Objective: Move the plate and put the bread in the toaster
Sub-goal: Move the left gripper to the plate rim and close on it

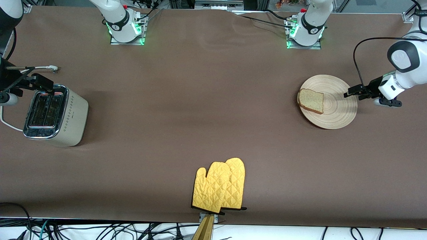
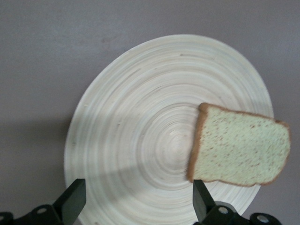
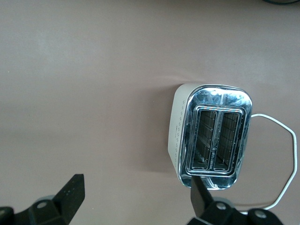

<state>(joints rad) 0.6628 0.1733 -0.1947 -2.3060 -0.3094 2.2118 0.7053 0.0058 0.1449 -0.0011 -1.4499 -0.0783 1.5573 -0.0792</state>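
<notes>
A: Left gripper hangs spread wide, holding nothing, over the plate rim at my left arm's table end. Bread lies on the plate's inward edge.

B: Right gripper, also gaping and bare, hovers over the toaster near the other end; brown tabletop between, yellow mitts at the camera-side edge.

Yellow oven mitts on brown table, near front edge.

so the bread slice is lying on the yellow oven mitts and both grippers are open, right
Not quite. The bread lies on the plate, not on the oven mitts; the front view shows it. The left gripper at the plate's edge and the right gripper over the toaster are open.
</notes>
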